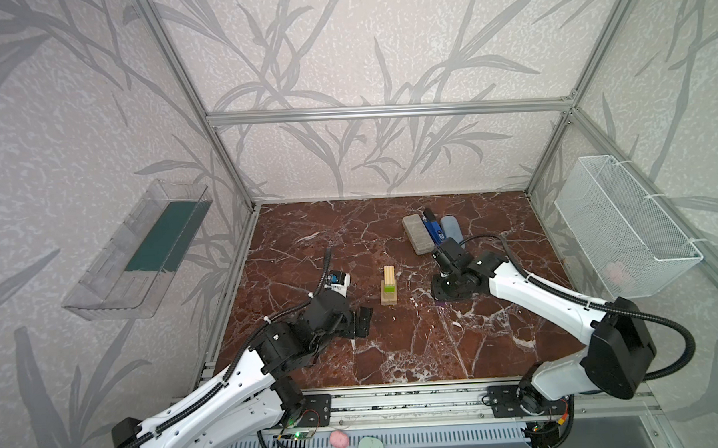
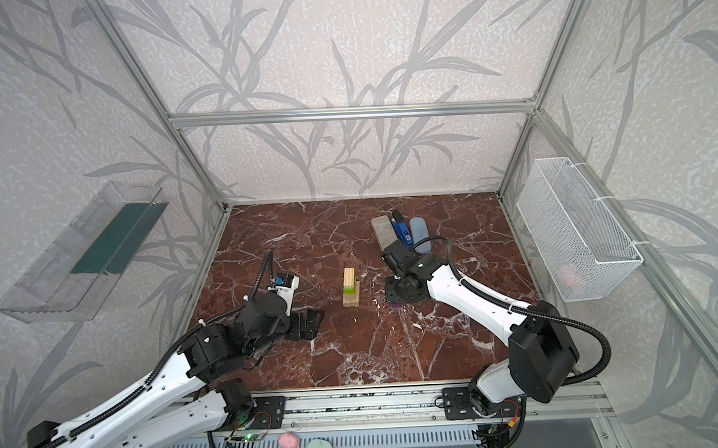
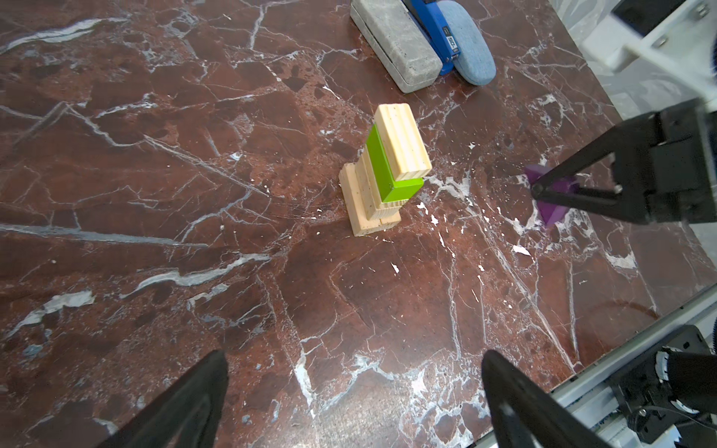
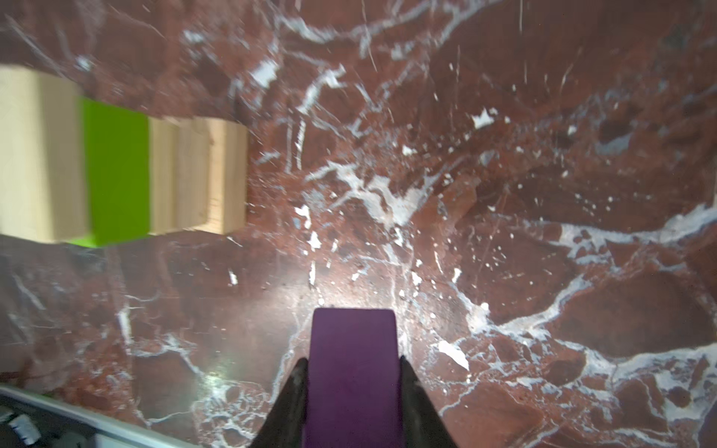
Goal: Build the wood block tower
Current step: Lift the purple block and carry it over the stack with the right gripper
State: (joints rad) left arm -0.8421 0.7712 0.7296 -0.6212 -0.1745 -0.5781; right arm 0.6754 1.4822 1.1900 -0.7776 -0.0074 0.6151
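Though smooth, rectangular purple block (image 4: 355, 372) between right fingers (image 4: 289, 407)

Open marble table (image 1: 396, 348) lies in front of and behind the tower (image 1: 389, 287). The grey slab (image 1: 418, 234), blue tool (image 1: 431, 226) and oval case (image 1: 453, 227) block the far right.

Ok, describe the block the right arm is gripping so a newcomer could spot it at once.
On the red marble table, find the small wood tower near the middle. Beside it, on the right arm's side, the right gripper has its jaws shut on a purple block. It is the only purple piece; the tower is pale wood plus one green block.
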